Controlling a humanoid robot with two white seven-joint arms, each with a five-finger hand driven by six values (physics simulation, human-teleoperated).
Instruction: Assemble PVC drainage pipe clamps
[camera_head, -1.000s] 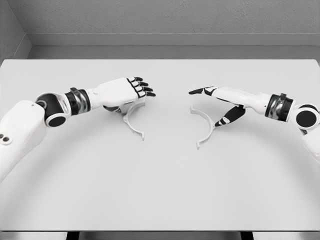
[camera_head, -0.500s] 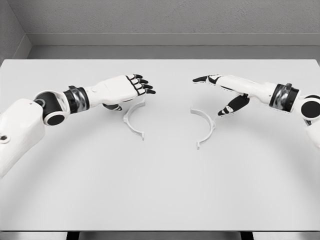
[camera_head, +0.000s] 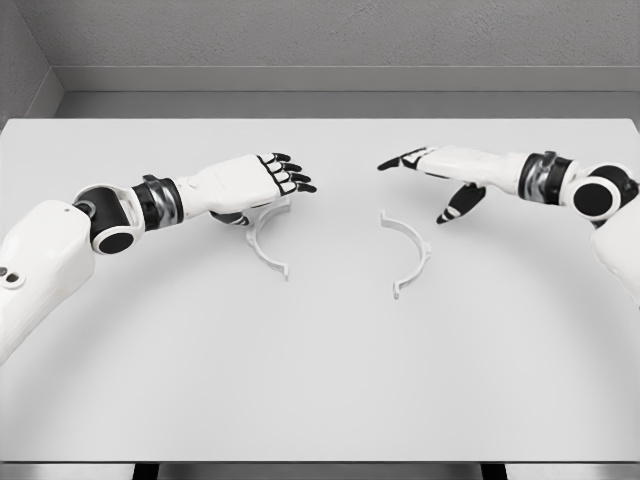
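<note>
Counting two clamp halves (camera_head: 268, 243) (camera_head: 408, 252) | left robot hand (camera_head: 248, 180) open, empty | right robot hand (camera_head: 440, 170) open, empty

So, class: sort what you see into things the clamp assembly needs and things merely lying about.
Needed: left white half-ring clamp piece; right white half-ring clamp piece; left hand; right hand.

Lying about: nothing; only the bare white table.

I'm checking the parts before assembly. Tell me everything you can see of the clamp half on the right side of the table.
The right white half-ring plastic clamp piece is a thin semicircular band, apparently plastic, with a short flat tab at each end. It lies flat on the light grey table, its opening facing left toward the other half. Nothing touches it: the right hand, fingers spread, hovers just beyond its upper end and holds nothing.
</note>
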